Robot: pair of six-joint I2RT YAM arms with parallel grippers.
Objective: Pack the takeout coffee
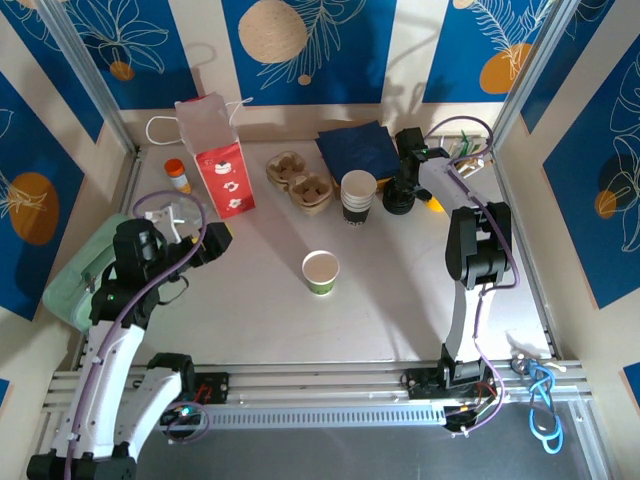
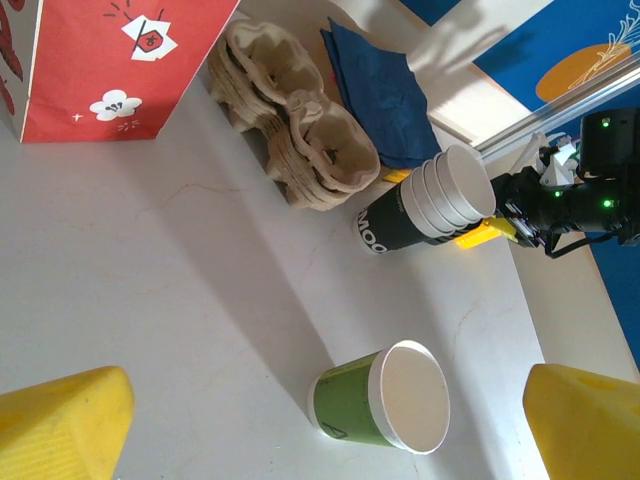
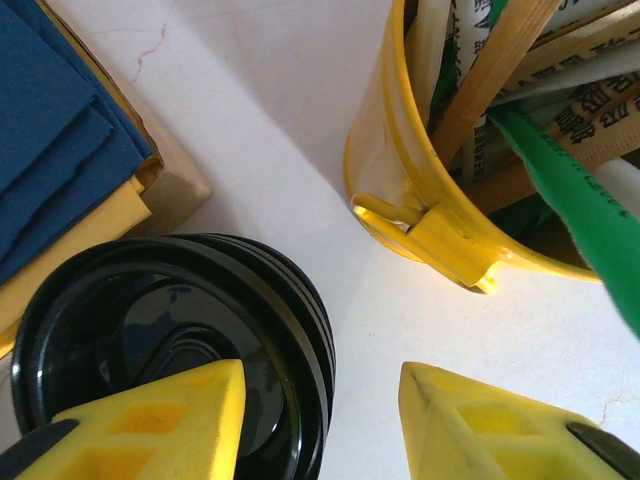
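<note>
While the lidless takeout coffee (image 1: 320,272) stands mid-tabletop (image 1: 400,310), the right hand (image 3: 320,420) straddles the rim of the far-right black lid stack (image 3: 150,330), part-open, gripping nothing. The left hand (image 1: 222,238) gapes empty. Lid-fetching seems underway; next calls for pinching one lid alone.

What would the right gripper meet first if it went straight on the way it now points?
Probably the stack of black lids: the right gripper points at its rim, one finger over the lids, the other over table. The yellow holder stands off to the side. Depth is unclear.
</note>
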